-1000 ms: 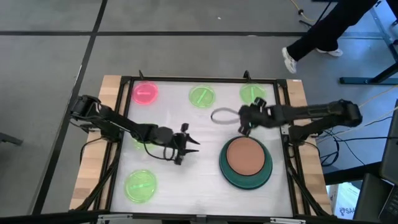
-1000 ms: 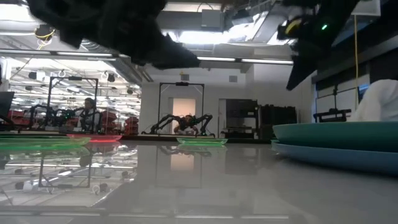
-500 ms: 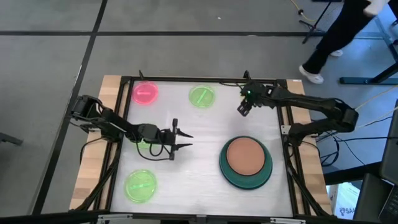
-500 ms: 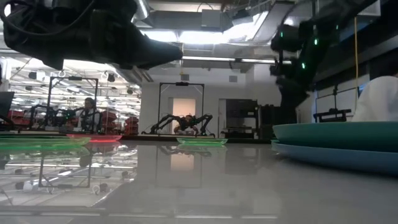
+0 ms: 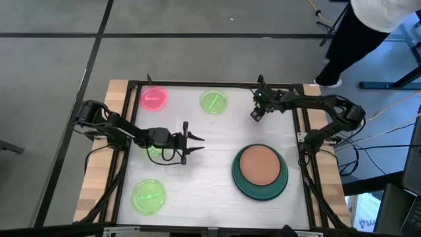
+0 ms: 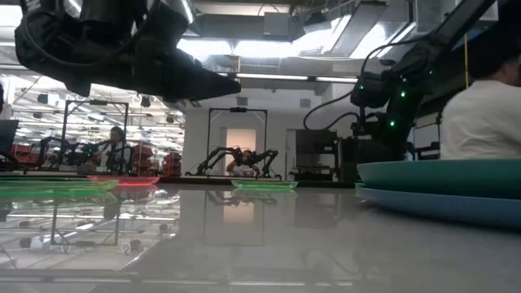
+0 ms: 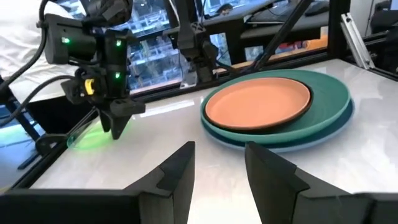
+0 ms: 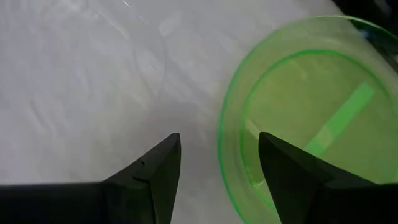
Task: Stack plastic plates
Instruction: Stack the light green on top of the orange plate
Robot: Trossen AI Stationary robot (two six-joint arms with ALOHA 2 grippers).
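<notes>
Right gripper: the right gripper [image 5: 256,113] hangs over the table's far right corner, fingers spread, nothing between them; in its wrist view the fingertips [image 8: 163,163] straddle the near rim of a small green plate [image 8: 311,118].
Left gripper: the left gripper [image 5: 195,144] sits mid-table, left of centre, pointing toward the stack; fingers [image 7: 180,174] spread and empty.
Stack: an orange-tan plate [image 5: 259,165] lies on a teal plate [image 5: 241,186] at the right front of the table [image 5: 210,197], with a blue-grey rim [image 7: 336,127] showing under the teal in the left wrist view.
Loose plates: a pink plate [image 5: 153,99] at far left, a green plate [image 5: 213,102] at far centre, another green plate [image 5: 148,196] at front left, and one more partly hidden under the left arm [image 5: 153,152].
Beyond the table: a person [image 5: 368,33] stands on the floor past the far right corner.
</notes>
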